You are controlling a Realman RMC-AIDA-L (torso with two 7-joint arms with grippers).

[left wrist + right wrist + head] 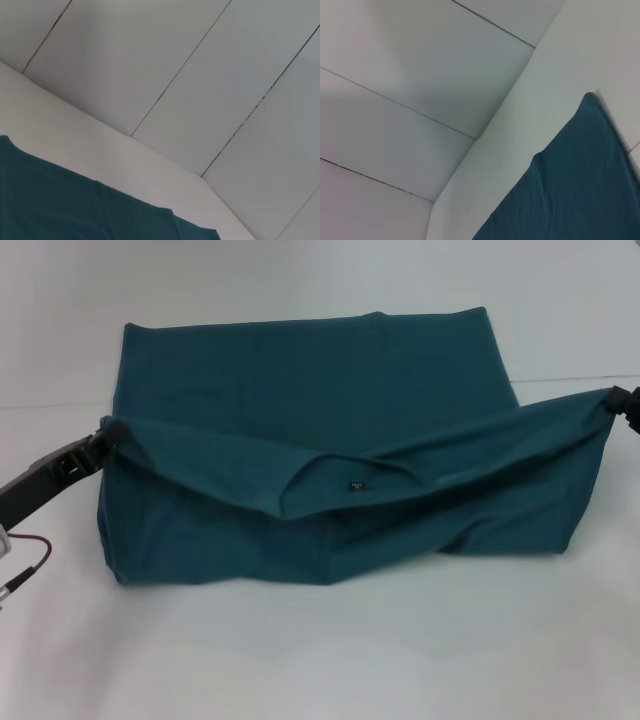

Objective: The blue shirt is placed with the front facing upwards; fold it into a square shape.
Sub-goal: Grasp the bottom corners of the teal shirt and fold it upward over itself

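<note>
- Shirt fold in progress: the blue shirt (300,410) lies spread on the white table (320,660), with a band of it, the bit with the small dark label (353,487), lifted and stretched left to right above the near half
- I'd move both ends at the same pace and keep that band taut so the crease lands straight
- Left gripper (98,448) is clamped on the shirt's left end, arm coming in low from the left
- Right gripper (620,400) is clamped on the right end, slightly higher and farther

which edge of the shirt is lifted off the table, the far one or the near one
The near edge of the blue shirt, carrying the small dark label: the left gripper and right gripper hold it up; the far edge lies flat.
</note>
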